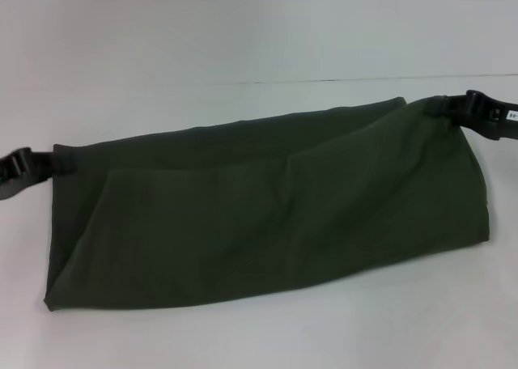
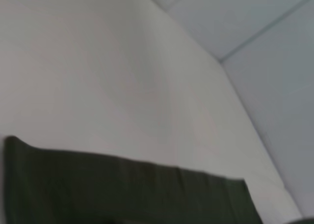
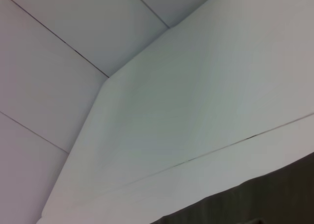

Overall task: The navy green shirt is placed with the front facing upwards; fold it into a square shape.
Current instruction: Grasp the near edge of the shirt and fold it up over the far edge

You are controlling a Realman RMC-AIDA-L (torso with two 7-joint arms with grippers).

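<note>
The navy green shirt [image 1: 267, 207] lies across the white table as a long dark olive band, folded over on itself, with no lettering showing. Its upper edge runs between my two grippers. My left gripper [image 1: 39, 168] is opening by the shirt's upper left corner and my right gripper [image 1: 443, 108] grips the upper right corner, shut on the cloth. In the left wrist view a strip of the shirt [image 2: 122, 194] shows against the table. The right wrist view catches only a dark edge of the shirt [image 3: 260, 199].
The white table [image 1: 243, 37] extends beyond the shirt on all sides, with a thin seam line [image 1: 364, 80] across its far part. The table's edge [image 3: 83, 135] and pale wall panels show in the right wrist view.
</note>
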